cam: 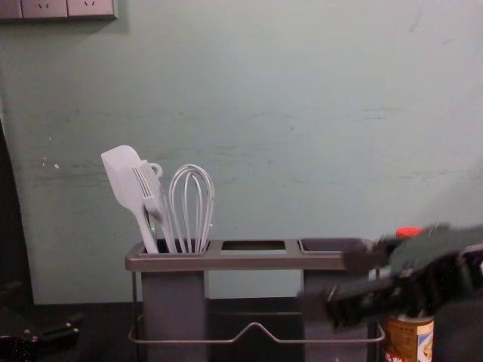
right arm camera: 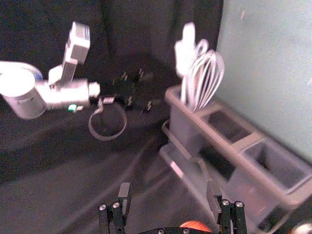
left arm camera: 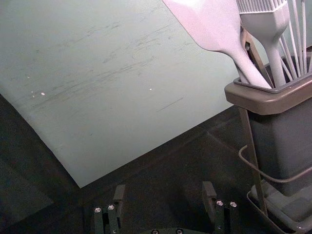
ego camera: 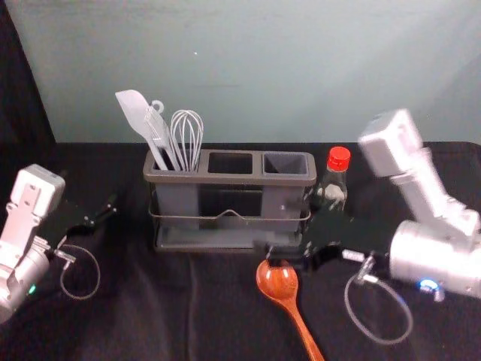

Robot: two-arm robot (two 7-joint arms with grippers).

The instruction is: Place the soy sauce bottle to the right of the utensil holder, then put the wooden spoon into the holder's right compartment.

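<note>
Head view has the right gripper [ego camera: 281, 256] raised in front of the holder's right part, above the round bowl of the wooden spoon [ego camera: 277, 280]. Its two black fingers are wide apart, with nothing held. The white tag [ego camera: 352, 256] behind them has marks too small to read. The spoon lies on the wrinkly black cloth [ego camera: 150, 316], smooth, shiny and orange-brown, its handle pointing back to the robot. Behind it stands the grey holder [ego camera: 223, 179], with a thin bent wire along its front and three parts in a row. The left part has a flat spatula [ego camera: 135, 113], a brush [ego camera: 157, 128] and a loopy whisk [ego camera: 188, 124], all pale. Just right of the holder, the soy sauce bottle [ego camera: 333, 188] stands upright, clear glass with a red cap [ego camera: 339, 158]. In chest view its brown and yellow label [cam: 407, 339] has no words I can read. The left gripper [ego camera: 104, 213] is parked left of the holder, fingers apart, holding nothing.
</note>
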